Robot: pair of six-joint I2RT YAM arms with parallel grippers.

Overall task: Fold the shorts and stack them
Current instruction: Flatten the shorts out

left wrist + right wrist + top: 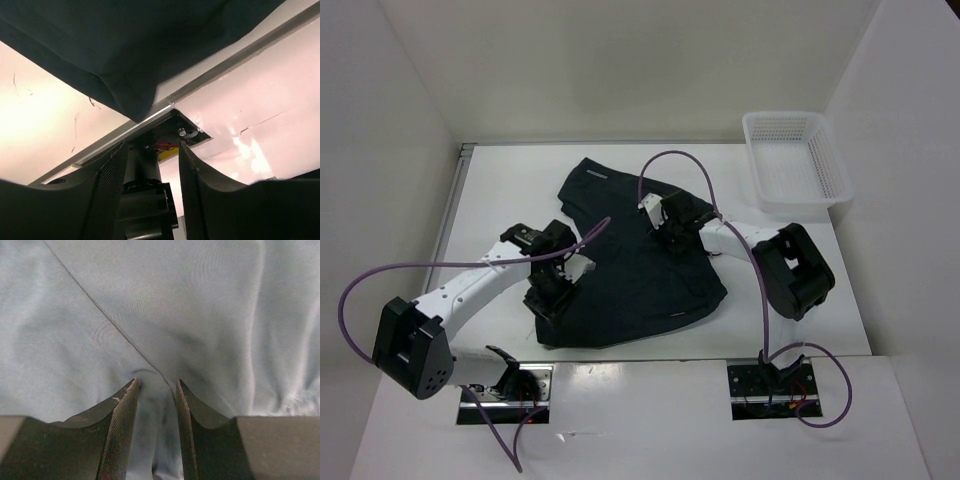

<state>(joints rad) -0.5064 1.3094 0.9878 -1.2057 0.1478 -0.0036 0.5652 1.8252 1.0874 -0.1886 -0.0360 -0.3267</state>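
Observation:
The black shorts lie spread out in the middle of the white table. My left gripper hovers at their near-left edge. In the left wrist view it is open with nothing between the fingers, and a corner of the shorts shows beyond the tips. My right gripper is on the far middle of the shorts. In the right wrist view it is open and pressed down on the fabric, with a soft ridge of cloth and a seam between the fingers.
A white mesh basket stands at the far right corner of the table. White walls close in the left, back and right sides. Purple cables loop over both arms. The table's near edge and an arm base show in the left wrist view.

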